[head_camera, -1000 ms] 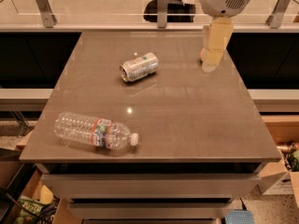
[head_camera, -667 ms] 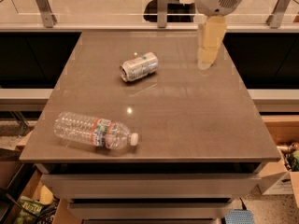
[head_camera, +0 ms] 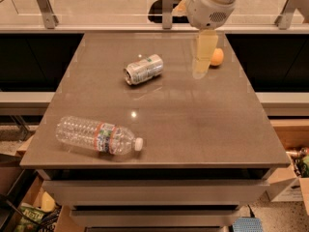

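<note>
My gripper (head_camera: 202, 62) hangs over the far right part of the brown table (head_camera: 193, 124), its pale tip well above the surface under the white arm housing (head_camera: 208, 6). An orange (head_camera: 217, 57) lies right beside it, on its right, partly hidden behind it; whether they touch I cannot tell. A silver soda can (head_camera: 143, 69) lies on its side to the left of the gripper, well apart from it. Near the front left edge a clear plastic water bottle (head_camera: 96, 135) lies on its side, white cap pointing right.
Behind the table runs a glass rail with metal posts (head_camera: 167, 6). Drawers (head_camera: 154, 192) sit under the tabletop. Cardboard boxes (head_camera: 289, 187) stand on the floor at the right, and snack bags (head_camera: 29, 219) lie at the lower left.
The gripper has moved left along the table's far side, uncovering the orange that it hid before. The can and the bottle have not moved.
</note>
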Robot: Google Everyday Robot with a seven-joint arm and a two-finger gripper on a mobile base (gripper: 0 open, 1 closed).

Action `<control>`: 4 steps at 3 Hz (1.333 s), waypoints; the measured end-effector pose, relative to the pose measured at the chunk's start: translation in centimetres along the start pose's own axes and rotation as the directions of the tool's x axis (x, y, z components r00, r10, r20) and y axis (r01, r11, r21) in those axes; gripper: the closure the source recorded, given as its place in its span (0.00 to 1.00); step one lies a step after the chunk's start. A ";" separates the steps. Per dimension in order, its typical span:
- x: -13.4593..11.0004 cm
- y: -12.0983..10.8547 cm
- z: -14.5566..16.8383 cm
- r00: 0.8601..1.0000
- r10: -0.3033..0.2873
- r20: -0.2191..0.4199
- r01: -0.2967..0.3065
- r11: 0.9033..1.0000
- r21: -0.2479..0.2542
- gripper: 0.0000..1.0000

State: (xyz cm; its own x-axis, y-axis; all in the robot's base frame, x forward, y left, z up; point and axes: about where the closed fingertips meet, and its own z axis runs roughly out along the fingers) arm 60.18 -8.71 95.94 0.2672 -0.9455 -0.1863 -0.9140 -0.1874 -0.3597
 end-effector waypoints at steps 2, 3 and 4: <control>-3.0 -1.6 0.1 0.993 -0.108 0.052 0.109 0.994 -0.025 0.00; -7.1 -4.9 -2.8 0.981 -0.172 0.091 0.175 0.984 -0.031 0.00; -10.9 -8.6 -5.1 0.970 -0.204 0.135 0.201 0.979 0.035 0.00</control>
State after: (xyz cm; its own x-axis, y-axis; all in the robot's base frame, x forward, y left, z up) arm 63.59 1.86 105.74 0.4863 -0.8428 -0.2307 -0.8305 -0.3638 -0.4218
